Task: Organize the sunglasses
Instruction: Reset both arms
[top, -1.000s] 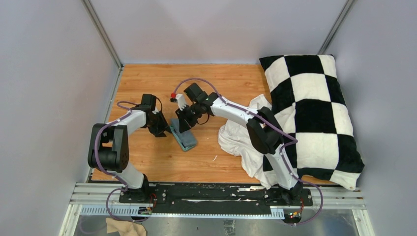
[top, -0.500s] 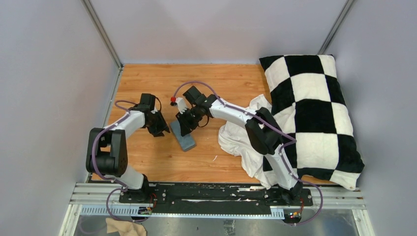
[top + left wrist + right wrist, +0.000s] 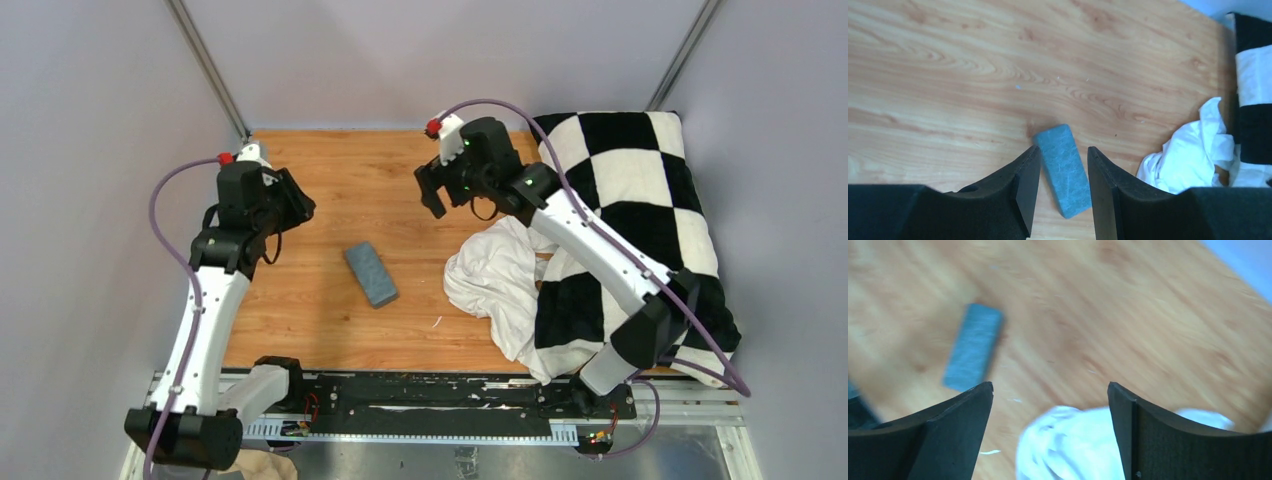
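My left gripper (image 3: 1063,152) has its jaws moderately spread and my right gripper (image 3: 1050,390) has them wide apart, both holding nothing. Half a second ago both were down at the grey-blue case (image 3: 371,274). Now they are raised and drawn well apart, left toward the far left corner, right toward the checkered pillow (image 3: 640,200). The case lies shut in the same spot on the wooden table (image 3: 330,170), near the crumpled white cloth (image 3: 490,275). Grey walls (image 3: 430,60) enclose the table. I cannot see the sunglasses in any view. The right wrist view is blurred.
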`<state>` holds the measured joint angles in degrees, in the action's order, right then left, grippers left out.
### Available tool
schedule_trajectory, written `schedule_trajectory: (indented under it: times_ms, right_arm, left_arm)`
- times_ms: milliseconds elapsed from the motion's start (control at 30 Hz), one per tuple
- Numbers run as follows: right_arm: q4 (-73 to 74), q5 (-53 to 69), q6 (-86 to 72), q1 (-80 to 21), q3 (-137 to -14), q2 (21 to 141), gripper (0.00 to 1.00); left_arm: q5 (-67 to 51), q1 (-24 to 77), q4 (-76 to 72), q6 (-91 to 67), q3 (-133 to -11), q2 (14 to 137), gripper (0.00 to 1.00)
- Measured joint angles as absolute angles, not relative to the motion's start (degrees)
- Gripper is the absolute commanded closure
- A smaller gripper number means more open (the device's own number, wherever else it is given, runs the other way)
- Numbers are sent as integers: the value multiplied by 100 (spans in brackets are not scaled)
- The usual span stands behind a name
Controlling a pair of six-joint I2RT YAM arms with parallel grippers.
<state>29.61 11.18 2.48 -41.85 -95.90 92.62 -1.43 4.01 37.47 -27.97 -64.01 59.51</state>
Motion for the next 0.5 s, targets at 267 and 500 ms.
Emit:
schedule_trajectory:
  times_ms: [267, 500]
  right_arm:
    - [2832, -2053, 233, -4088, -8191, 8381, 5]
    - [2781, -3472, -434, -4088, -6947, 8267, 6]
  left_arm:
    - [268, 401, 3830, -2353, -6401, 4974, 53]
    - [502, 401, 3793, -2279, -5207, 3966, 53]
